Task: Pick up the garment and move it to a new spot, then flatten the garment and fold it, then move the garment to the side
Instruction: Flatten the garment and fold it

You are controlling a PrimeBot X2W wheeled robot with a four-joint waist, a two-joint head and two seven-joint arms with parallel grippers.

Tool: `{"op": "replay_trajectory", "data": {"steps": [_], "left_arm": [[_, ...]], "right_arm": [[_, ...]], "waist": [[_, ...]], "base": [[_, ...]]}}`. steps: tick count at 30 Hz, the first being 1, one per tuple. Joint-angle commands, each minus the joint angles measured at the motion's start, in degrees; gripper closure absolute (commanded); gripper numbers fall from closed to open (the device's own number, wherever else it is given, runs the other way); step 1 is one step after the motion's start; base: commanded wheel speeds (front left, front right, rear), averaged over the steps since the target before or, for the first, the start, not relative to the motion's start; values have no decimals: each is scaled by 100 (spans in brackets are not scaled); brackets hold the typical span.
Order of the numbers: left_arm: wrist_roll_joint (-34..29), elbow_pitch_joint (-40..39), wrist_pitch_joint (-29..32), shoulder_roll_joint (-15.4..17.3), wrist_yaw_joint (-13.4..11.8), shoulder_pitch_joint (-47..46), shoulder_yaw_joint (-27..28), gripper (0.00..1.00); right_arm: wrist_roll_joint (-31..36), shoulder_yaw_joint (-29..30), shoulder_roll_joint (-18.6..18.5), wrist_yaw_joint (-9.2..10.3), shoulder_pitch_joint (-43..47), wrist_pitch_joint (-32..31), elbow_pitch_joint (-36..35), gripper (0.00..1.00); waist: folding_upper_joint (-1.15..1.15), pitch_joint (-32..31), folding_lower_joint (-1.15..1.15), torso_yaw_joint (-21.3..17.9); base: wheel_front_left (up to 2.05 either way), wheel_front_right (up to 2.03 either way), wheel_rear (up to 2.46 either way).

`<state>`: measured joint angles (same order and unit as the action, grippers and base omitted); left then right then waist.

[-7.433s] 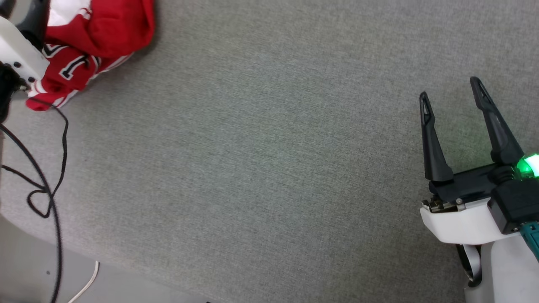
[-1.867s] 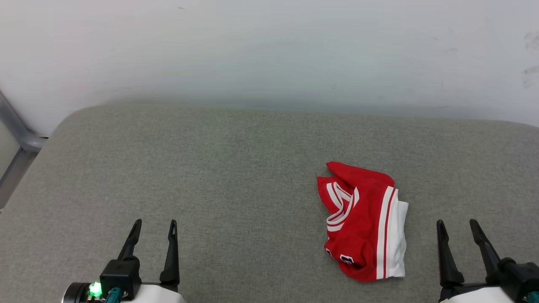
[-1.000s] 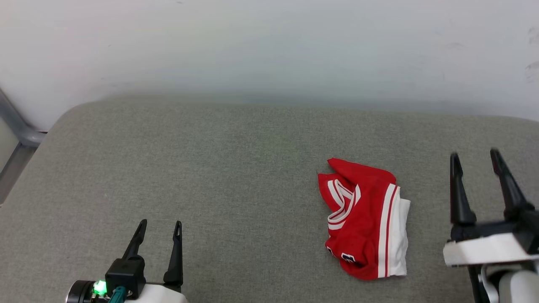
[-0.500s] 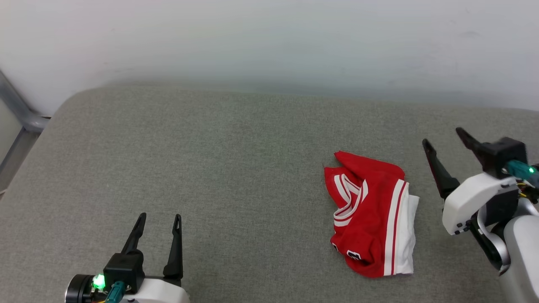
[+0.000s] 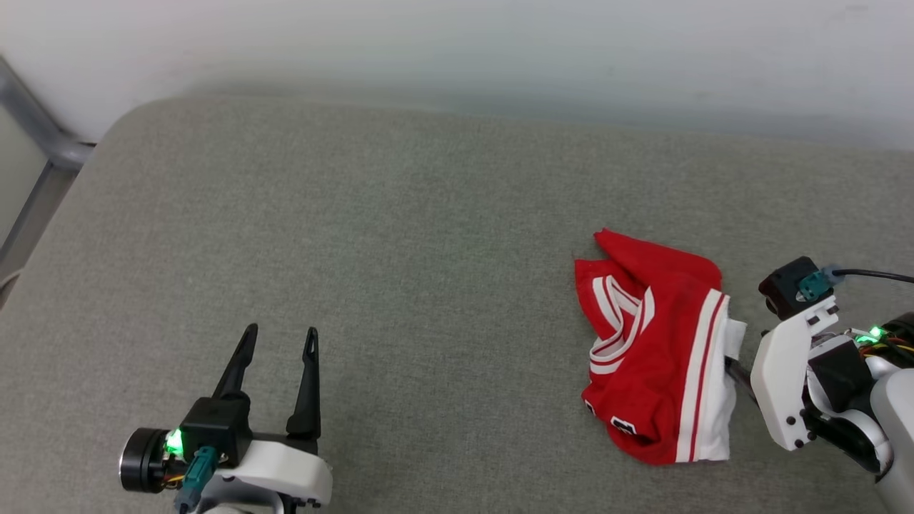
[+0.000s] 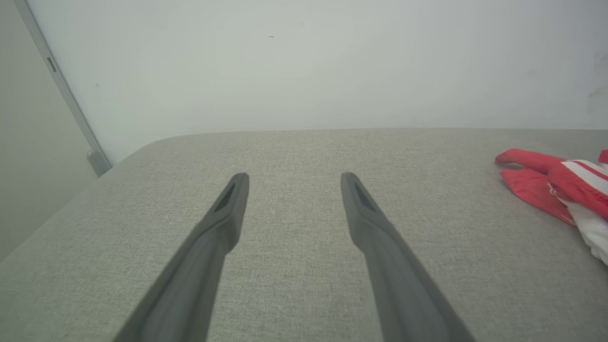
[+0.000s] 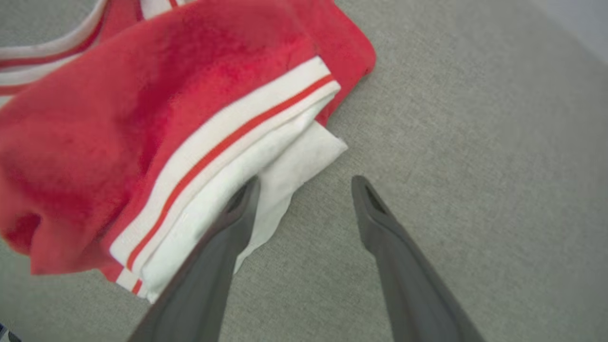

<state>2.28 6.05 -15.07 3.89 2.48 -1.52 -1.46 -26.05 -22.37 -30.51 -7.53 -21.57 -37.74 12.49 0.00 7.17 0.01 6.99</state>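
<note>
The garment [image 5: 660, 350] lies crumpled at the head view's lower right, where the open right hand [image 7: 304, 186], set at its white edge, may pinch only one thin layer that slips free; the left hand [image 5: 280, 330] is open too.

Left gripper [image 5: 280, 334] hangs low, its fingers [image 6: 216, 237] parted and pointing straight forward. Right gripper [image 7: 306, 183] angles inward and down from a bent wrist, fingers parted.
</note>
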Motion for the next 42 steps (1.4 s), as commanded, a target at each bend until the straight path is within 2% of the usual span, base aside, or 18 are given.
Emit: {"op": "replay_trajectory", "data": {"steps": [1,6,12,17,18,19,20,29,35,42], "left_arm": [[11,-10,-15,-15,7,-115,-23,0],[39,-1,-15,-51,28,-267,-75,0],[65,45,-15,-75,23,-343,-68,0],[53,87,-15,-86,16,-344,-18,0],[42,95,-15,-87,7,-329,-5,0],[30,101,-15,-87,7,-311,1,0],[20,106,-15,-88,6,-290,3,0],[-53,94,-15,-91,6,-88,63,0],[-62,58,-15,-91,27,-35,70,0],[-50,34,-15,-95,16,-18,93,0]], "right_arm": [[-35,-71,-53,8,-123,-74,32,0],[-139,-434,-91,7,-257,-314,383,0],[-329,-1203,2,-4,-65,-499,1113,0],[-606,-1551,67,-30,-20,-237,1385,0],[-618,-1598,48,-30,-58,-155,1395,40],[-629,-1617,16,-30,-118,-18,1397,87],[-640,-1607,-15,-29,-181,107,1407,100],[-826,-1169,-263,9,-739,1168,1208,100],[-790,-655,-491,9,-1055,1465,1145,100],[-459,50,-700,8,-1364,1639,1256,100]], "waist": [[0,158,-1,121],[0,413,-1,285],[0,528,-1,374],[0,465,-1,341],[0,432,-1,317],[0,399,-1,292],[0,359,-1,265],[0,-38,-1,9],[0,-83,-1,23],[0,-15,-1,157]], "base": [[0,0,0],[0,0,0],[0,0,0],[0,0,0],[0,0,0],[0,0,0],[0,0,0],[0,0,0],[0,0,0],[0,0,0]]}}
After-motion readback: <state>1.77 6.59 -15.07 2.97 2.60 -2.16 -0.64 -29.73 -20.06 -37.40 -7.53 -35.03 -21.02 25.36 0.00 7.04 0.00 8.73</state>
